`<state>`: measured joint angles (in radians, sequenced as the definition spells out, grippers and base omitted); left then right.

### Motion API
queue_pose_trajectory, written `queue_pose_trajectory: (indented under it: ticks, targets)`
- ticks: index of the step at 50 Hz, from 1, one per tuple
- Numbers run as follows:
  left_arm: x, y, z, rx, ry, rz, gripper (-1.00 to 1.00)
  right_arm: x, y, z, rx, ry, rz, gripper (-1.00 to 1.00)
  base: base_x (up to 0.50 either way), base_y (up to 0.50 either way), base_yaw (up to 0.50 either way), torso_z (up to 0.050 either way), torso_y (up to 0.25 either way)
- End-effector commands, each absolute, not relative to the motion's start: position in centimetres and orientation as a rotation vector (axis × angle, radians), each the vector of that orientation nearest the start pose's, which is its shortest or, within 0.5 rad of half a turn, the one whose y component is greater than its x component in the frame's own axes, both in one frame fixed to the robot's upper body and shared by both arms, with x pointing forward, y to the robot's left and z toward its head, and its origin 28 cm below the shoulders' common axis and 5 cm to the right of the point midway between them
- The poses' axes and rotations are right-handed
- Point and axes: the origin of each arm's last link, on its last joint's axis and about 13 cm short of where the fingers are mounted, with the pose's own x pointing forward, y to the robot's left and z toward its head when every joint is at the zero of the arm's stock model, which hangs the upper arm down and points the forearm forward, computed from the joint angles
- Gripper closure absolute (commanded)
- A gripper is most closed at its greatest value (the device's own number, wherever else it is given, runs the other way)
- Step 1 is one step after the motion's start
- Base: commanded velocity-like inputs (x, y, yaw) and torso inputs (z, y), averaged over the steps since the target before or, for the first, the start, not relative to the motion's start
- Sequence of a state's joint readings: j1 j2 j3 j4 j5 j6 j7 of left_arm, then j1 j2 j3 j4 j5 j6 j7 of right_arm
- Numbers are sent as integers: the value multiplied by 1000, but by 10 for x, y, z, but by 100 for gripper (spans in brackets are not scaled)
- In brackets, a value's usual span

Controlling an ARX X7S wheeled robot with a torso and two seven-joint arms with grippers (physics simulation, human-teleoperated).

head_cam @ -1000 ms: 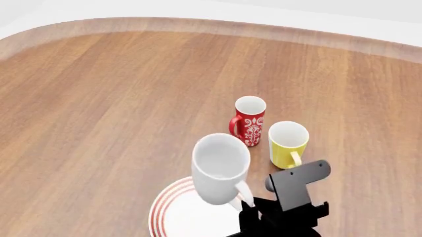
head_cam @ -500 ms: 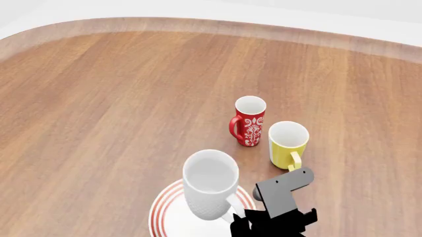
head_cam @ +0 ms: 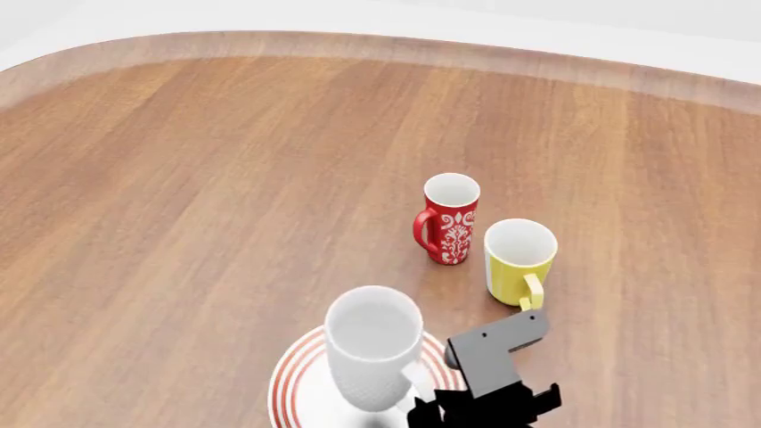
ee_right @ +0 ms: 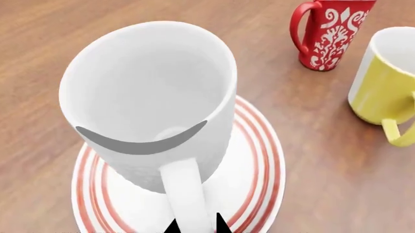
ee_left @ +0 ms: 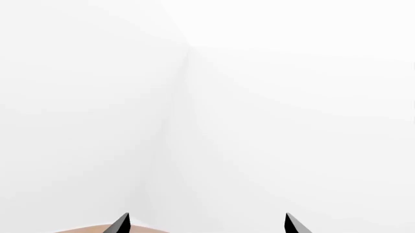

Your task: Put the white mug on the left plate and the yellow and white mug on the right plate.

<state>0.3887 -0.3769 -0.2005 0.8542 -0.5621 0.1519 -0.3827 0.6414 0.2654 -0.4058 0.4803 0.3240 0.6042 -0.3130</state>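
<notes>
Mugs, total: three, all upright.
White mug (head_cam: 373, 357): one, large, with a loop handle.
Yellow and white mug (head_cam: 519, 261): one.
Red mug (head_cam: 450, 220): one, with a white pattern.
Plates in view: one, the left plate (head_cam: 299, 379), white with thin red rings at its rim.
Tools in view: two, the right tool (ee_right: 194, 227) and the left tool (ee_left: 206, 224).
Surface (head_cam: 202, 205): one, wooden.
</notes>
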Motion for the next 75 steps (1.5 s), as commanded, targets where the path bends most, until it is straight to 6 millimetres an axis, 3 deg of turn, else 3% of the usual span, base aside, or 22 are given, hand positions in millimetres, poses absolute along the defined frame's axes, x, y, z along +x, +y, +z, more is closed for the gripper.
queue_pose_trajectory:
  ticks: [1,15,16,22,31,37,45,50,58,75]
  targets:
    - [118,261,156,-255,-574,186,-100,325,-126,43,-96,563,485,100,0,0,0,0,0]
    - [118,260,157,-255,-575,183,-100,327,-124,41,-99,561,467,100,0,0,0,0,0]
    - [118,260,157,-256,-575,182,-100,327,-124,42,-101,555,464,-100,0,0,0,0,0]
    - [118,261,157,-256,-575,183,-100,313,-128,47,-88,527,478,-100,0,0,0,0,0]
    - [118,260,157,-254,-575,182,-100,257,-154,54,-57,483,463,-100,0,0,0,0,0]
    - [120,260,157,-251,-572,174,-100,240,-164,64,-45,447,438,-100,0,0,0,0,0]
    - [122,260,157,-251,-569,168,-100,219,-171,112,18,159,421,-100,0,0,0,0,0]
    - [122,260,157,-252,-572,170,-100,220,-170,124,5,48,394,-100,0,0,0,0,0]
    - [122,259,158,-252,-574,168,-100,240,-168,136,11,-64,267,-100,0,0,0,0,0]
    - [121,259,159,-253,-577,169,-100,292,-146,151,19,-39,46,-100,0,0,0,0,0]
